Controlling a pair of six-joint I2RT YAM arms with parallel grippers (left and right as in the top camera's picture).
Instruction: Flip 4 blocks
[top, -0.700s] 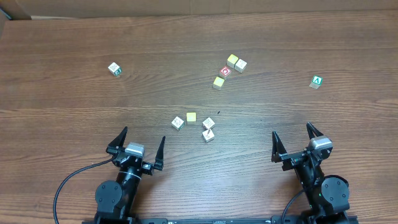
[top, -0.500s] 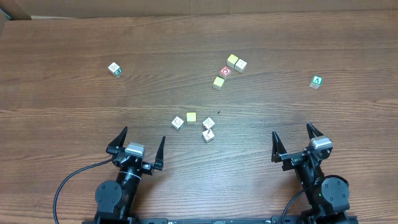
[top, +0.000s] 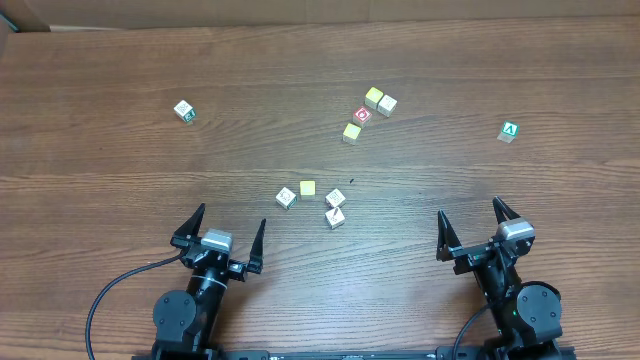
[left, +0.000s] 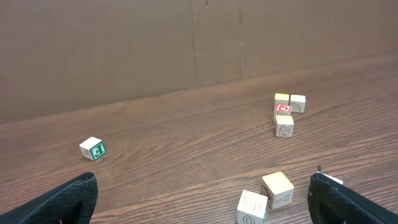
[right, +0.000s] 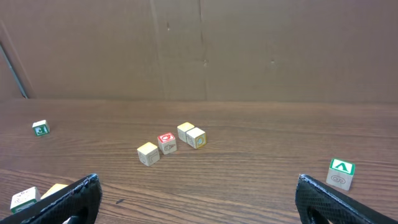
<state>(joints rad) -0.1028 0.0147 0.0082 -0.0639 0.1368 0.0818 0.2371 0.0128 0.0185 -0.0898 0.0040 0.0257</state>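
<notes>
Nearest the robot's base, the left gripper (top: 227, 225) is hovering well above the wooden table (top: 120, 170), its two black fingers standing wide apart with nothing between them. The right gripper (top: 469, 212) is hanging level with it, well off to the right, its jaws likewise spread and holding nothing. Just beyond, between the two arms and somewhat closer to the left one, the four task blocks are lying in a loose cluster on the bare wood. The block with the red-orange mark (top: 334, 216) is sitting nearest, and the cream block (top: 336, 198) is resting just behind it. The white block (top: 286, 197) is lying to the left of that pair, and the yellow-faced block (top: 307, 188) is sitting just beside the white one, a little farther out. No finger is touching any of them. Farther up the table, the red-circle cube (top: 363, 115) is sitting with a yellow cube (top: 351, 132) just at its near-left corner. A yellow-topped cube (top: 374, 97) and a pale cube (top: 387, 104) are sitting side by side just behind it. At about that depth, the green "A" cube (top: 510, 131) is standing alone far to the right, and a green-marked cube (top: 184, 110) is standing alone far to the left. A cardboard wall (left: 124, 50) is rising along the table's far edge.
</notes>
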